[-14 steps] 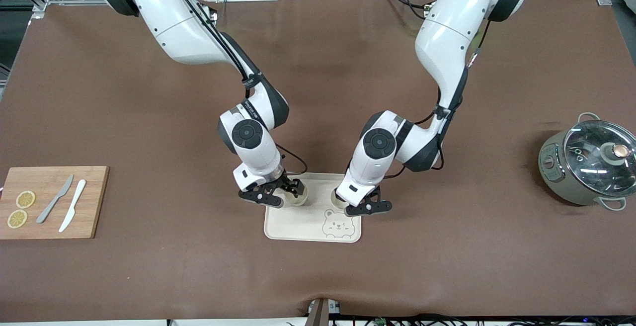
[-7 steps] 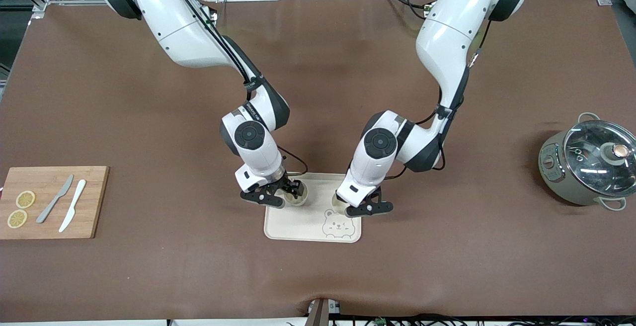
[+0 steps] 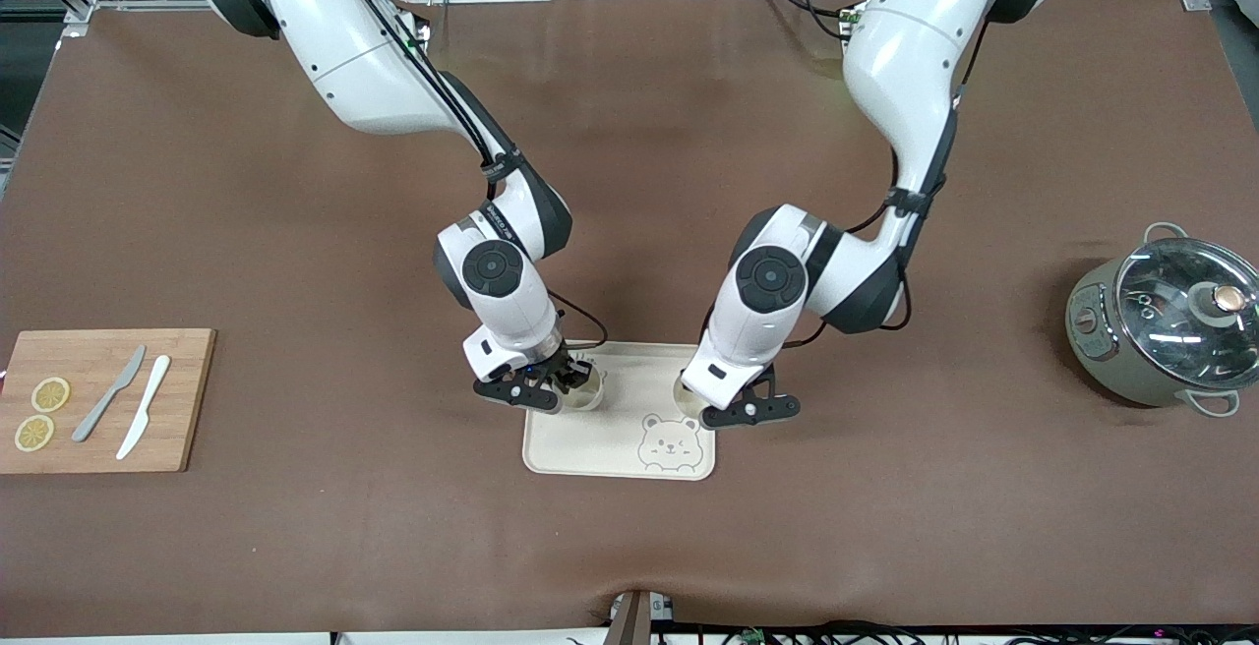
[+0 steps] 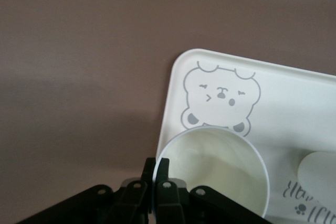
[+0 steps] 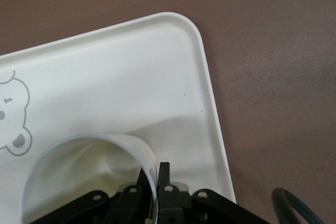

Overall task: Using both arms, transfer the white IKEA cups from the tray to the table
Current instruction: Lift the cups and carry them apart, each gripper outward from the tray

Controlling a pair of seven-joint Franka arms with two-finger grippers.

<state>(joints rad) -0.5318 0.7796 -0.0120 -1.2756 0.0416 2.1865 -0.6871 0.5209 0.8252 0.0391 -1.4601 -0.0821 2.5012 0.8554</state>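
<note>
Now lift straight up: one white cup [image 3: 587, 391] [image 3: 689, 391] upright on tray [image 3: 610, 448], the other already lifted off it, rim wall clamped between closed jaws of right gripper [image 3: 561, 387] and left gripper [image 3: 733, 407] respectively, then carry outward to worktop [image 3: 885, 488].

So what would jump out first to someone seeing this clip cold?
Probably the two arms meeting over the cream bear tray at mid-table, each pinching a white cup's rim: the left gripper on the cup toward its own end, the right gripper on the other cup. Next, the glass-lidded pot at the left arm's end and the cutting board with knives at the right arm's.
</note>
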